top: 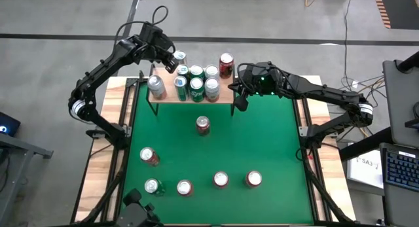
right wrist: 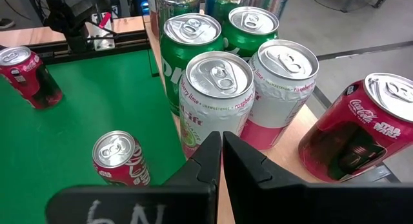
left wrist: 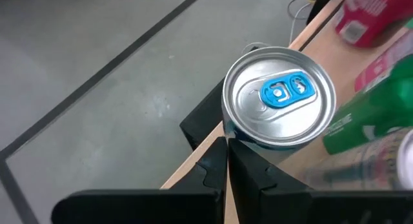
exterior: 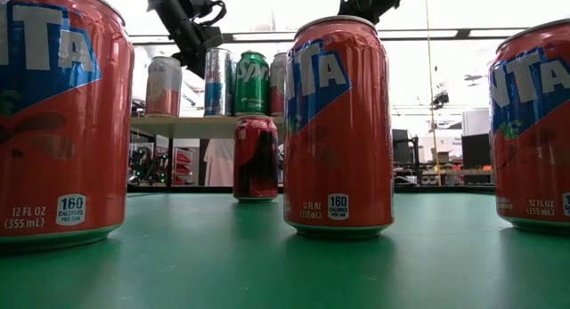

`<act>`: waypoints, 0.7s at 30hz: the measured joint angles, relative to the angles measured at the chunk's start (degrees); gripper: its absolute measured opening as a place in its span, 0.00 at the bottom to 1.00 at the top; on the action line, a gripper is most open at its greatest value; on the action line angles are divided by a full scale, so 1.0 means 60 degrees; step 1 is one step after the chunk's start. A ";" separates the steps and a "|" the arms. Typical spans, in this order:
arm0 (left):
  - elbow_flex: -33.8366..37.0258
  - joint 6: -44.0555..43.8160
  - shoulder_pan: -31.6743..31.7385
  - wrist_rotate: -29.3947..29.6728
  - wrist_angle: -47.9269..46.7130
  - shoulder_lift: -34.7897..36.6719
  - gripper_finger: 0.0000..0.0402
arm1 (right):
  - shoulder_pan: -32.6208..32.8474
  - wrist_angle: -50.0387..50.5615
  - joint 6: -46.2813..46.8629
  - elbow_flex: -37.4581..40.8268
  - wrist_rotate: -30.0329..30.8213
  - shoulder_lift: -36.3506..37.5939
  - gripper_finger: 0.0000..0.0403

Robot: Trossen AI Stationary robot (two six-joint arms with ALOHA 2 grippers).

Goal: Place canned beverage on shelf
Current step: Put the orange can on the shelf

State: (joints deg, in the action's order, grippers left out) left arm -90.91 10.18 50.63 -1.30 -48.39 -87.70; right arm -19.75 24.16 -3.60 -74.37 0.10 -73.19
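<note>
Left end effector (top: 171, 59): hovered at the far left corner of the shelf, just beside a silver can with a blue tab (left wrist: 279, 97); fingers (left wrist: 248, 175) pressed together, holding nothing.
Blue-tab can: stood upright at the shelf's back edge, next to a green can (left wrist: 374, 114).
Right end effector (top: 240, 101): hung at the shelf's right end, just off its front corner; fingers (right wrist: 242, 162) closed together on nothing.
Shelf (top: 226, 95): light wood board on thin black legs, at the far edge of the green surface (top: 262, 142).
Cans on shelf: about nine, upright and crowded, among them green ones, two white-and-pink ones (right wrist: 216, 98) and a dark red cola can (right wrist: 358, 127) at the right end.
Cans on surface: one red can (top: 203, 125) just in front of the shelf; five more (top: 220, 180) near the front edge, well apart from the shelf.
</note>
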 joint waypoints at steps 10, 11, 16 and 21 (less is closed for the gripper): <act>0.0000 -0.0001 -0.0054 -0.0152 0.0234 0.0000 0.00 | 0.0000 0.0000 0.0000 0.0000 -0.0003 0.0000 0.02; 0.0000 -0.0007 -0.0068 -0.0149 0.0235 -0.0004 0.00 | 0.0000 0.0000 0.0000 0.0000 -0.0003 0.0000 0.02; 0.0000 -0.0037 -0.0137 -0.0152 0.0235 -0.0120 0.00 | 0.0000 0.0000 -0.0044 0.0000 -0.0001 0.0000 0.02; 0.0000 -0.0037 -0.0161 -0.0156 0.0345 -0.0211 0.00 | 0.0000 -0.0004 -0.0047 0.0000 -0.0001 -0.0040 0.02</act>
State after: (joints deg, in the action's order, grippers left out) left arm -90.91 9.96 49.67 -2.24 -46.32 -88.97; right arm -19.75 24.14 -3.88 -74.37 0.09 -73.43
